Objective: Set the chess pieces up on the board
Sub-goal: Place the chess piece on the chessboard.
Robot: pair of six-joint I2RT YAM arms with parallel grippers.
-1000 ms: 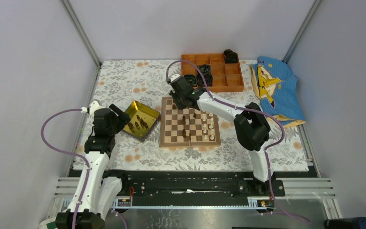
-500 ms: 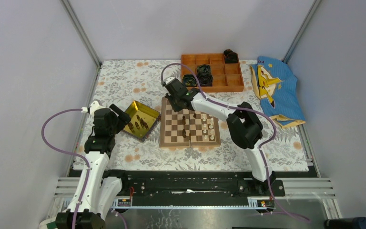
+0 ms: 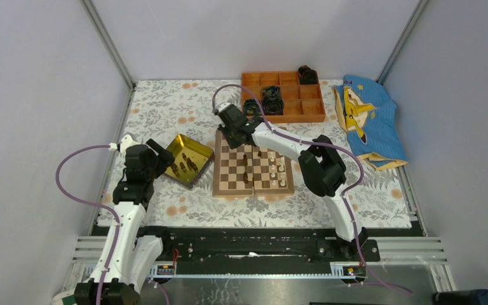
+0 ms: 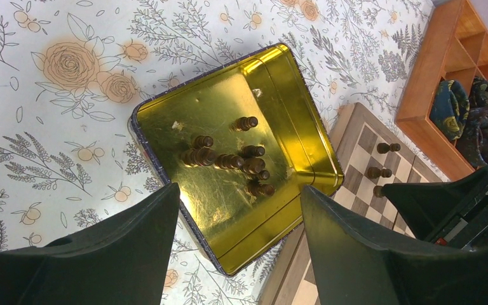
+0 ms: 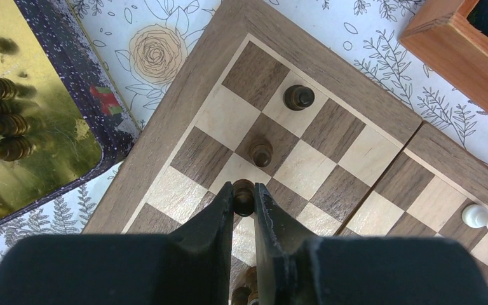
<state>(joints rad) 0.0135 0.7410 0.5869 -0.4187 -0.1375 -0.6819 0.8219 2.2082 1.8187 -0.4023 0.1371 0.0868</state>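
- Top external view: left hand (image 3: 157, 151) hangs over the gold tray (image 3: 186, 143), jaws wide apart, nothing between them.
- Tray sits at 9 o'clock of the board (image 3: 229, 183), just beside its edge, and holds a cluster of dark pieces (image 4: 229, 159).
- Right hand (image 5: 244, 188) is over the board's 11 o'clock corner, clamped on one dark piece (image 5: 244, 202). Base contact with the square: cannot tell.
- Two dark chessmen (image 5: 298, 96) stand on squares just beyond it.
- Cream pieces (image 3: 278, 166) stand along the board's 3 o'clock side.

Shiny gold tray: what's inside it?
The shiny gold rectangular tray holds a cluster of small dark brown wooden chess pieces. The left gripper's black fingers cover parts of its near edges.
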